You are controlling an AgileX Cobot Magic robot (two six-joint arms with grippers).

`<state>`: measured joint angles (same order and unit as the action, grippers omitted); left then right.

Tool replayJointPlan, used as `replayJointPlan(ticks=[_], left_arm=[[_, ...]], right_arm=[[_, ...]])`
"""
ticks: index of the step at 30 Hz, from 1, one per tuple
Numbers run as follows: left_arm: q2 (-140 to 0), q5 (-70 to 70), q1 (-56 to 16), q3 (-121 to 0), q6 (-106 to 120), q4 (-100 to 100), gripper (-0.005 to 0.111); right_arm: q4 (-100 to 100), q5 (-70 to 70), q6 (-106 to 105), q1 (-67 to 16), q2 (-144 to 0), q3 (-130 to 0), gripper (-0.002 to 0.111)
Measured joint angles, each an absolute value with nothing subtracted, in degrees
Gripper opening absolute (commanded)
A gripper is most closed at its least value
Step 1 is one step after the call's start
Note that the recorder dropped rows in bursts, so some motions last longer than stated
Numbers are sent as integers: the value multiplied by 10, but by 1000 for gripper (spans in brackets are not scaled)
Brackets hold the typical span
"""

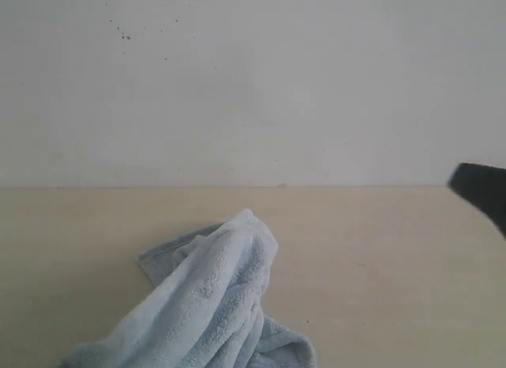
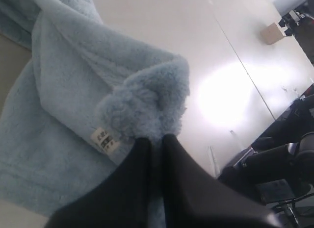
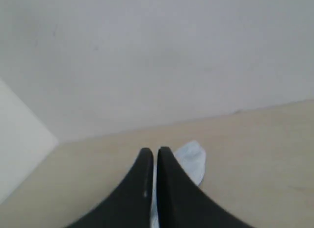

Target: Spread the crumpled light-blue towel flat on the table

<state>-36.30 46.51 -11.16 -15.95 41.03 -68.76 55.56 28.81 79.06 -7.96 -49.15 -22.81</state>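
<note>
The light-blue towel [image 1: 213, 305] lies crumpled on the beige table [image 1: 395, 257], low in the middle of the exterior view. Its bunched peak reaches up and its lower part runs off the bottom edge. In the left wrist view my left gripper [image 2: 157, 138] is shut on a fluffy fold of the towel [image 2: 73, 90], close to a small white label [image 2: 104, 139]. This gripper is out of the exterior view. My right gripper [image 3: 155, 150] is shut with nothing in it, above the table [image 3: 255, 154], and the towel [image 3: 191, 162] lies some way beyond its tips.
A white wall [image 1: 253, 83] stands behind the table's far edge. A dark part of the right arm [image 1: 481, 192] shows at the right edge. Beyond the table, the left wrist view shows dark chairs and equipment [image 2: 274, 164] and a small cardboard box [image 2: 272, 33].
</note>
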Motion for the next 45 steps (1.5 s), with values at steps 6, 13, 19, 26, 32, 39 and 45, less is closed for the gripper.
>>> replayJointPlan(ticks=[6, 13, 19, 26, 32, 39, 45], left_arm=[[-363, 475, -112, -129, 449, -691, 4], [-363, 527, -112, -95, 504, -732, 4], [-363, 608, -112, -71, 575, -797, 4], [-363, 666, -112, -66, 591, -807, 4], [-363, 688, -112, -66, 607, -811, 4], [-363, 692, -112, -66, 615, -811, 4], [-363, 693, -112, -66, 622, -811, 4]], right_arm=[[683, 369, 872, -81, -716, -355, 6], [694, 399, 877, -99, -873, -491, 67], [739, 350, 877, -190, -968, -606, 64], [832, 282, 948, -253, -1068, -707, 64], [938, 278, 1057, -257, -1139, -752, 64], [980, 279, 1099, -257, -1187, -760, 64], [982, 279, 1101, -257, -1204, -762, 56]])
